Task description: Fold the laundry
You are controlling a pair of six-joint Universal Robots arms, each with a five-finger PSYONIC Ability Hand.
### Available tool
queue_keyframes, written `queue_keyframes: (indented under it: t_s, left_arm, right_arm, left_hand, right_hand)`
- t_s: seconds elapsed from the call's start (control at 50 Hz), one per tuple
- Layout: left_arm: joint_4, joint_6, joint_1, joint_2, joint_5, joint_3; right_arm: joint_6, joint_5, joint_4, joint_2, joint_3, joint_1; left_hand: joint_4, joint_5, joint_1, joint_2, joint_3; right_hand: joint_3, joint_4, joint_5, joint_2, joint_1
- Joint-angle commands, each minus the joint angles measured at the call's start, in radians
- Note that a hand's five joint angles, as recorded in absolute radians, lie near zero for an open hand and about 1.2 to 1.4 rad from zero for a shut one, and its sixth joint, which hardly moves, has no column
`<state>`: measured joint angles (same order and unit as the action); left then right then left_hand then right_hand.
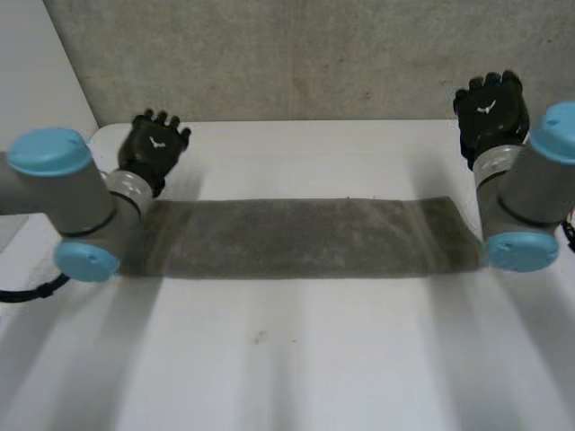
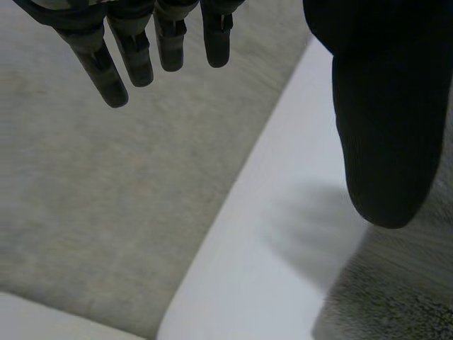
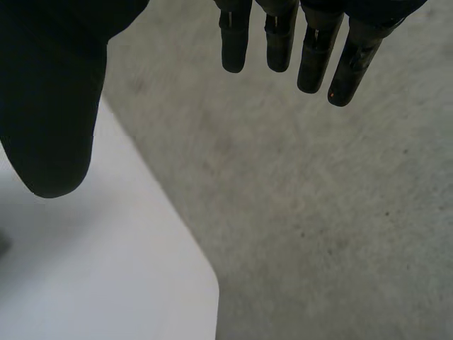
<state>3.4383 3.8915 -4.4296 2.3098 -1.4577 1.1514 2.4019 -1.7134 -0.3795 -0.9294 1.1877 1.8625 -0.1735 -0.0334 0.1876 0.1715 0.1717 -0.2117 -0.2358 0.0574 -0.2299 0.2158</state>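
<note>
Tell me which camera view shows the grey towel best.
The head view: nearly the whole towel lies flat as a strip across the table. The left wrist view catches one corner beside the left hand. The right wrist view faces the table's corner and grey concrete.

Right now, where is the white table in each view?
Head view: table under the grey towel.
Left wrist view: table strip beside the thumb of the left hand.
Right wrist view: table corner under the thumb of the right hand.
Shared landmark: grey concrete beyond the table edge.
</note>
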Motion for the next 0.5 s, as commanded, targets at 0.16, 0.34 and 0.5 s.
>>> queue_keyframes:
  t_s: [0.16,0.34,0.5]
  left_arm:
    - [0.009,-0.413,0.001,-0.521,-0.003,0.404]
    - [0.013,-0.673,0.006,-0.601,0.002,0.559]
    - [0.036,-0.687,-0.011,-0.555,0.000,0.581]
  right_arm:
    - [0.226,0.178,0.426,-0.278,0.208,-0.028]
    - [0.232,0.262,0.529,-0.266,0.292,-0.114]
    - [0.229,0.322,0.352,-0.172,0.346,-0.173]
  left_hand:
    - [-0.001,0.033,-0.013,0.003,0.003]
    - [-0.001,0.033,-0.013,0.003,0.003]
    - [-0.001,0.033,-0.013,0.003,0.003]
  right_hand:
    - [0.037,0.061,-0.057,0.055,-0.041]
    - [-0.140,-0.116,0.119,-0.122,0.136]
    - [-0.390,-0.366,0.370,-0.372,0.386]
